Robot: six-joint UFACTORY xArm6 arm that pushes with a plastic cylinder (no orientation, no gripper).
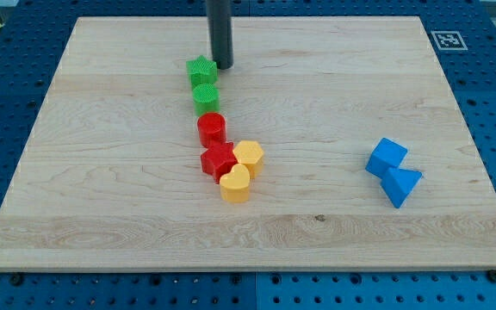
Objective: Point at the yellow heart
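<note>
Worktop (102,215) carrying eight blocks, no container: two green, two red, two yellow, two blue. End effector a bare rod, holding nothing; my tip (222,65) near far edge, just beside green star (201,71). Yellow heart (236,183) mid-worktop, touching red star (218,160).

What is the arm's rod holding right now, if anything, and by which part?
Nothing is held. My tip only rests on the wooden board, just to the view's right of the green star-shaped block, far above the yellow heart-shaped block.

green star (201,70), green block (206,97), red cylinder (212,128) block straight path
</note>
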